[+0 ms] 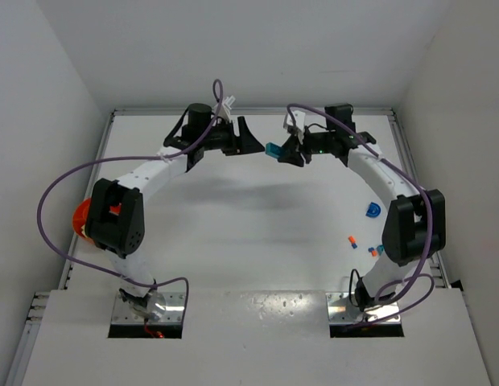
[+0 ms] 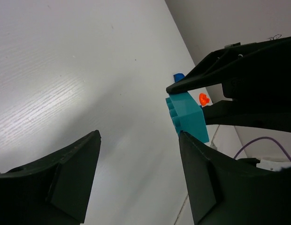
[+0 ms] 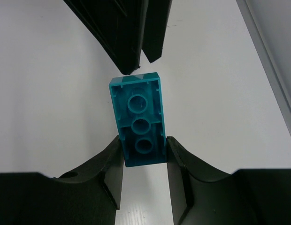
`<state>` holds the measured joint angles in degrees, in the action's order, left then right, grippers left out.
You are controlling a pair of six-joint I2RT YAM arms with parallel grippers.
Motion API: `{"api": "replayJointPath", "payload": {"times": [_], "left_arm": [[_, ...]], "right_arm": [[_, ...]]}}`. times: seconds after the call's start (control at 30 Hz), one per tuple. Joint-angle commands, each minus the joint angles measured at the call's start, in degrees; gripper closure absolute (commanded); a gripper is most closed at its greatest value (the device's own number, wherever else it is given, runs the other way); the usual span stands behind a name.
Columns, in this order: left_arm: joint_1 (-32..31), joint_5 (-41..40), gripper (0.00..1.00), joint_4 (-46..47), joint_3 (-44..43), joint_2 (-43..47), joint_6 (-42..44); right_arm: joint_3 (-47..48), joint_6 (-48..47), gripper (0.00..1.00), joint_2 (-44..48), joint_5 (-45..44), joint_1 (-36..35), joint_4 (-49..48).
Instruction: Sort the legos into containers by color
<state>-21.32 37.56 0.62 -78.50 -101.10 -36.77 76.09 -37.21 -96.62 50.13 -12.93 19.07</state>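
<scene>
My right gripper [image 3: 143,140] is shut on a teal-blue lego [image 3: 138,119], which sticks out forward from between the fingers with its hollow underside facing the camera. In the top view the lego [image 1: 274,150] hangs above the far middle of the table, between my right gripper [image 1: 288,153] and my left gripper [image 1: 251,138]. My left gripper [image 2: 140,135] is open with nothing between its fingers. The teal lego [image 2: 187,115] sits just beyond its right fingertip. The orange container [image 1: 80,219] stands at the left, mostly hidden behind the left arm.
Loose legos lie on the table near the right arm: a blue piece [image 1: 373,211], an orange one [image 1: 352,240] and a small cluster [image 1: 375,251]. White walls enclose the table on the left, back and right.
</scene>
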Motion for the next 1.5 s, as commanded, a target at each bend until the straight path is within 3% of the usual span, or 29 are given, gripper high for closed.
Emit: {"api": "replayJointPath", "payload": {"times": [0.0,0.57,0.83,1.27,1.33,1.43,1.47], "left_arm": [[0.32,1.55,0.27,2.54,-1.39,1.08,1.71],[-0.82,7.18,0.22,6.67,-2.0,1.08,-1.37],[-2.58,7.18,0.3,5.44,-2.01,-0.06,-0.84],[-2.58,4.28,0.67,2.2,-2.54,-0.68,1.52],[-2.58,4.27,0.72,1.41,-2.54,-0.68,2.05],[-1.27,2.78,0.79,-0.61,-2.54,0.38,3.63],[-1.27,2.0,0.8,-1.58,-2.54,1.16,4.42]], "right_arm": [[0.36,2.85,0.98,1.87,1.55,-1.13,-1.05],[0.9,2.85,0.98,0.29,-3.11,-3.24,-1.58],[1.42,3.46,0.98,0.29,-4.16,-4.82,-3.34],[-0.15,3.99,0.98,1.43,-5.83,-6.41,-4.39],[-0.16,3.99,0.95,1.96,-6.36,-6.41,-4.92],[-0.68,6.0,0.77,2.49,-9.95,-6.93,-6.15],[-0.68,6.53,0.64,2.49,-10.48,-6.93,-6.67]]}}
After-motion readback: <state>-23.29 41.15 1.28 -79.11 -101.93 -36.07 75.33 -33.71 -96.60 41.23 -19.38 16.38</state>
